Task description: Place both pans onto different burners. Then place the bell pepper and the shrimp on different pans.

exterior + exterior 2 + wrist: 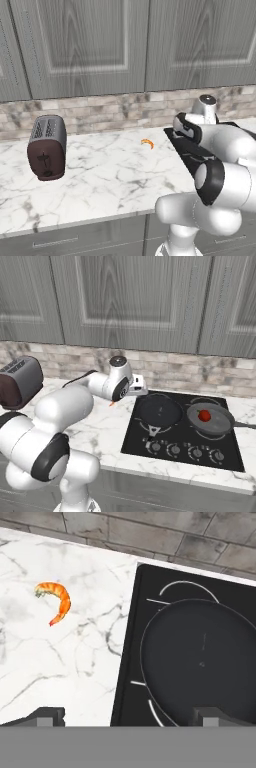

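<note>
Your gripper hangs above the left edge of the cooktop with its jaws spread wide and nothing between them. One fingertip sits over the marble counter, the other over the black pan.

You have both pans on burners already. In the right base view the black pan sits on the left burner, its handle pointing toward the near edge and the row of knobs. The dark grey pan sits on the burner to its right, handle reaching off to the right, and the bell pepper lies in it, red and glossy, about at its middle.

The shrimp lies on the counter to the left of the cooktop, apart from its edge and toward the brick backsplash. You can see it in the left base view too, a small orange curl on the marble, well right of the toaster, which stands at the far left of the counter.
</note>
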